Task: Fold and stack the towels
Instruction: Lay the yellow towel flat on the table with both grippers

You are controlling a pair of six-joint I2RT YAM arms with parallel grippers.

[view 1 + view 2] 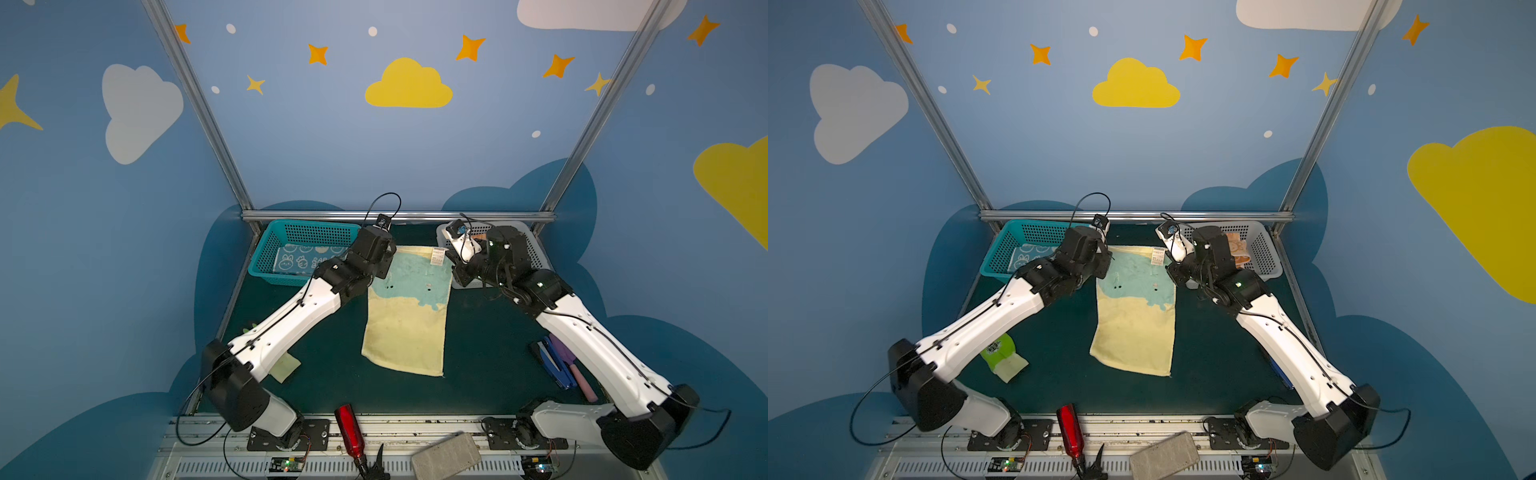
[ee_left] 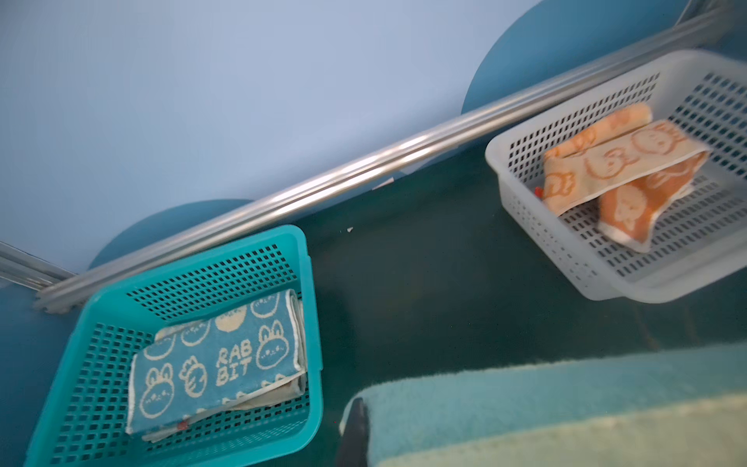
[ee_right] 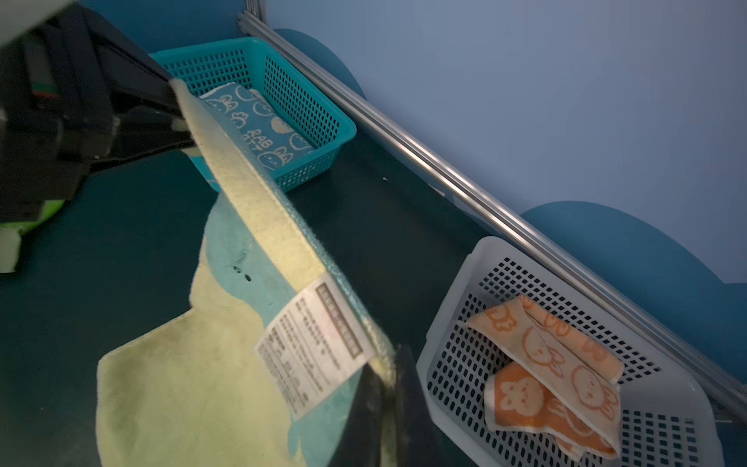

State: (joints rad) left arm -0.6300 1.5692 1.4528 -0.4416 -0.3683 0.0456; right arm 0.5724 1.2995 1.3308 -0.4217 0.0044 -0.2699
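While left pincer (image 3: 180, 115) and right pincer (image 3: 388, 390) clench the towel's (image 1: 407, 328) far corners, folding starts; next, draw both evenly nearward.

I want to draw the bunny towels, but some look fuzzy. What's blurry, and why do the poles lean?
Left wrist view: white basket and orange towel smeared, blue rabbit towel clearer. Right wrist view: the right gripper, near the lens, is a dark blur on the yellow-and-blue towel. Both top views: sharp, but the wide lens splays the poles.
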